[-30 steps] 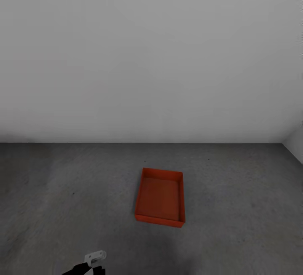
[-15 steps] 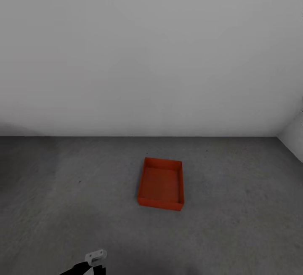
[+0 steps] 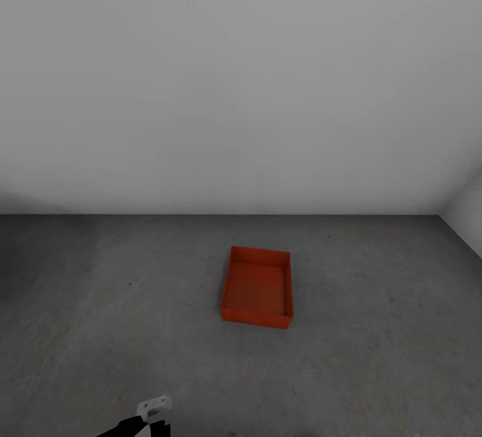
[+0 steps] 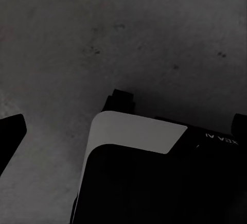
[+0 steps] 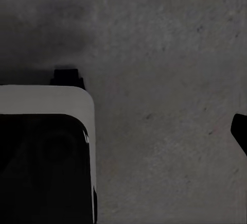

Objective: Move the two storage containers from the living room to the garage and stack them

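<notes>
One red container (image 3: 258, 287) sits upright and empty on the grey concrete floor (image 3: 100, 303) of the garage, well apart from the white wall (image 3: 241, 89). Nothing is stacked on it. Judgement: first placement done; the second container remains to be fetched and stacked. The wrist views look down on bare floor. Left arm (image 3: 144, 420) shows at the head view's lower edge. A finger of each gripper can be made out at the edge of its wrist view; both grippers look open and empty.
</notes>
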{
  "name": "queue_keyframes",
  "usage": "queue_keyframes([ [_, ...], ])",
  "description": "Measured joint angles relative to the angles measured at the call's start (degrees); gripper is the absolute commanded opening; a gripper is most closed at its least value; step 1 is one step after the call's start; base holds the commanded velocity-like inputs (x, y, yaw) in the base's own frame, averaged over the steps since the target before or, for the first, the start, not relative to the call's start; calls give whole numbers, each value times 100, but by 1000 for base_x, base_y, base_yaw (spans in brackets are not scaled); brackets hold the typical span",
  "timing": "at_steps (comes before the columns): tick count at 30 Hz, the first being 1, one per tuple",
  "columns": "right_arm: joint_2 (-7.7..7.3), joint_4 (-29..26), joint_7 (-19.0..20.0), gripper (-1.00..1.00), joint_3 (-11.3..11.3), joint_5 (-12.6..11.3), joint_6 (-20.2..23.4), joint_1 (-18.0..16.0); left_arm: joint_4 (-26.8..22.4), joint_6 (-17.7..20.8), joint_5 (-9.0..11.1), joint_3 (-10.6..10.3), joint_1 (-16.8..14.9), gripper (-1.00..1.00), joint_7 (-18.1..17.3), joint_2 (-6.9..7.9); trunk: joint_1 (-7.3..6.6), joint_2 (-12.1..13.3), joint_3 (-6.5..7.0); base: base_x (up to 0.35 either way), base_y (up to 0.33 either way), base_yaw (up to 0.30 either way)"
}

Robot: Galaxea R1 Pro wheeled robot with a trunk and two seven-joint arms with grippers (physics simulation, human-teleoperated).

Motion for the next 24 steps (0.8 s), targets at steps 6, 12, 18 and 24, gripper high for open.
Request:
queue_keyframes([
  [6, 16, 0, -6, 100, -1, -8, 18, -3, 6, 67, -1, 0, 1, 100, 3, -22, 0, 0, 0, -1, 0, 0],
  [12, 14, 0, -16, 100, -1, -16, 22, -4, 1, 92, -3, 0, -1, 100, -13, -20, 0, 0, 0, 0, 0, 0],
  [18, 17, 0, -16, 100, -1, -18, 22, -4, -7, 87, -22, 0, -2, 100, -11, -25, 0, 0, 0, 0, 0, 0],
  [24, 22, 0, -12, 100, -1, -18, 24, -4, -8, 83, -25, 0, -1, 100, 0, -29, 0, 0, 0, 0, 0, 0],
])
